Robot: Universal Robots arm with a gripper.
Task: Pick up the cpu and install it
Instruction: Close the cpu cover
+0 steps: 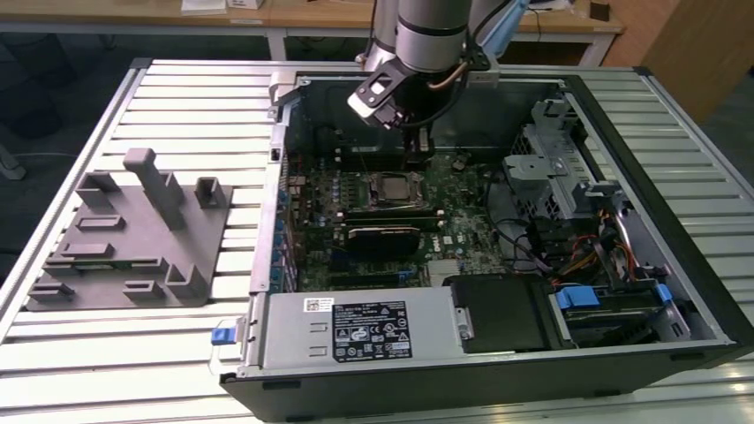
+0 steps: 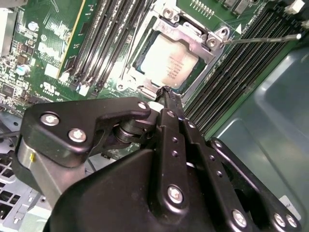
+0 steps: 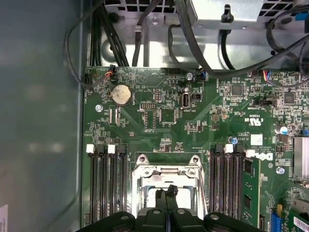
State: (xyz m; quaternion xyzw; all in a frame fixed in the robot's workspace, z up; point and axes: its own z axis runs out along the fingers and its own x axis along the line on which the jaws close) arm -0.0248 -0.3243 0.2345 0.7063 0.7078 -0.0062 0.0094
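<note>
1. While its fingertips sit pressed together on nothing, the gripper (image 2: 164,92) hovers close by the socket (image 2: 192,35).
2. The cpu (image 2: 169,62) lies flat inside that socket.
3. Any downward drift could jab the closed tip into the chip and scratch it.

This looks like a robotics lab or test workshop, not a home or a shop. An industrial robot arm (image 1: 430,35) hangs over a bench (image 1: 130,353) of ribbed aluminium slats, the kind built for rigs rather than paperwork. On it lies a desktop computer case (image 1: 471,384) with its side panel off and the green motherboard (image 1: 465,190) bare. In the first wrist view the black gripper (image 3: 169,192) sits low over that board. Beside the case sits a grey plastic fixture block (image 1: 124,243) with slots and posts. Behind the bench stand pale wooden desks (image 1: 318,13) on dark flooring (image 1: 48,97).
</note>
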